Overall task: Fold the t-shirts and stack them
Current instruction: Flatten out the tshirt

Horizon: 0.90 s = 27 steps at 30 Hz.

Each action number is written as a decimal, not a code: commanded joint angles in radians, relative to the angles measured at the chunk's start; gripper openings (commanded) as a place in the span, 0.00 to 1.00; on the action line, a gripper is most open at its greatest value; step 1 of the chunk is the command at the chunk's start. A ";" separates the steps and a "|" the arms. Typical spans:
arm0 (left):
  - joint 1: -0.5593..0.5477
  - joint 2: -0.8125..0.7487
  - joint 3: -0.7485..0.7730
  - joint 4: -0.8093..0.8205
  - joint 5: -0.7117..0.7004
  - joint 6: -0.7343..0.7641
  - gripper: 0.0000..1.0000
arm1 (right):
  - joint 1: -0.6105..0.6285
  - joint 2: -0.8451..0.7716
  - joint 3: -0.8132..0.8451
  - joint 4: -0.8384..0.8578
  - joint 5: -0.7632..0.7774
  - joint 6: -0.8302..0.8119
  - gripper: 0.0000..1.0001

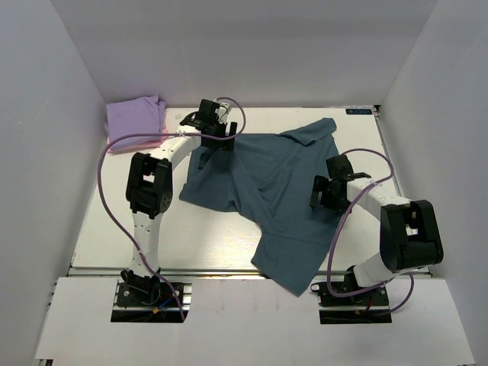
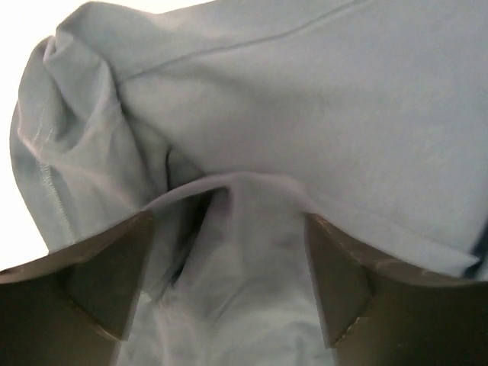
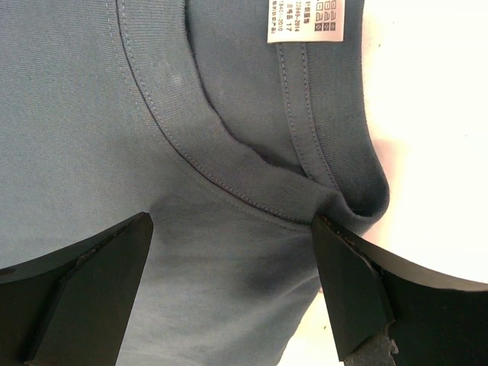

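teal t-shirt (image 1: 267,191) lies rumpled and unfolded on the counter (image 1: 114,229); left tool (image 2: 229,221) at its far-left hem, jaws wide, cloth ridge between them unpinched; right tool (image 3: 232,223) over its collar (image 3: 229,168), jaws wide, nothing held, probably lining up a grab to flatten it; lavender t-shirt (image 1: 136,118) folded just beyond its far-left corner

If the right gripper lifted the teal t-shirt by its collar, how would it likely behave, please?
The teal t-shirt would probably hang limp: it lies rumpled, with folds bunched by the left gripper. The collar looks thicker, so likely a firmer hold. One corner droops over the table edge, so it may drag.
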 commanded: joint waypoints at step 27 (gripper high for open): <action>0.135 -0.466 -0.752 0.087 -0.117 -0.379 0.65 | 0.002 -0.039 -0.012 -0.004 -0.027 -0.022 0.90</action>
